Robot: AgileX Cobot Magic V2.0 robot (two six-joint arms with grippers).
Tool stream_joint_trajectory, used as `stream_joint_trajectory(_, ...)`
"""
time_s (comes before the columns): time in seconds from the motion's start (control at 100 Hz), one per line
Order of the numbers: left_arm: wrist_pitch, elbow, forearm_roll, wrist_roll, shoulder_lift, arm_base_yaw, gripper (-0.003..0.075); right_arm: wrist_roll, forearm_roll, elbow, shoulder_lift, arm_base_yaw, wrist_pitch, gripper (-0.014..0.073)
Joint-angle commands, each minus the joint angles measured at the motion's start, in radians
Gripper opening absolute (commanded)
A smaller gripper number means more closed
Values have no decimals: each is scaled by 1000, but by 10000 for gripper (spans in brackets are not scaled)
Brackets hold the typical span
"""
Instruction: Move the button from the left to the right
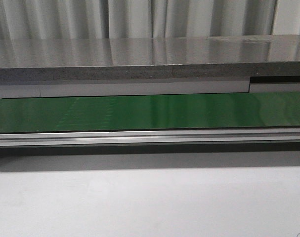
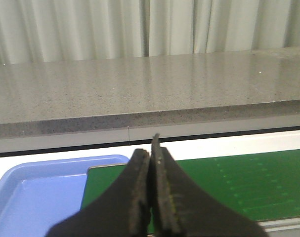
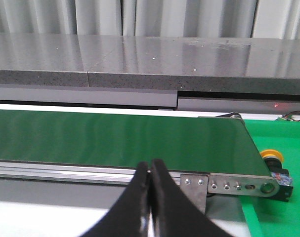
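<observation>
Green conveyor belt with a silver aluminium side rail runs across the front view, behind a pale grey tabletop and in front of a speckled grey stone counter; neither arm shows in that view. At the belt's end, seen from the right wrist, the small push-button with a round yellow-orange cap on a black body lies on a green mat, just past the belt's end roller and right against the belt's end. The right gripper hangs near the belt's rail, its black fingers pressed together on nothing. The left gripper is likewise pressed closed and empty, above the belt's other end, where a light blue plastic tray sits just beside the belt.
</observation>
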Motion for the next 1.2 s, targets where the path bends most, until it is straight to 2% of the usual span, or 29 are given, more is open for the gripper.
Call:
stream_joint_trajectory(0.0, -85, -28, -4, -1, 11, -10, -20, -1, -6, -15, -18, 1, -92, -68)
stream_joint_trajectory(0.09, -87, -28, -1, -1, 11, -10, -20, -1, -6, -15, -18, 1, -92, -68)
stream_joint_trajectory(0.17, -97, -28, 60, -28, 11, -10, -20, -1, -6, -15, -18, 1, -92, -68)
stream_joint_trajectory(0.29, -102, -28, 224, -201, 7, -10, -20, -1, -6, -15, -18, 1, -92, -68)
stream_joint_trajectory(0.38, -109, -18, 312, -274, -5, -10, -20, -1, -6, -15, -18, 1, -92, -68)
stream_joint_trajectory(0.67, -229, 139, 316, -276, -116, -10, -20, -1, -6, -15, -18, 1, -92, -68)
stream_joint_trajectory(1.03, -235, 318, 316, -299, -295, -10, -20, -1, -6, -15, -18, 1, -92, -68)
stream_joint_trajectory(1.19, -251, 351, 316, -301, -297, -10, -20, -1, -6, -15, -17, 1, -92, -68)
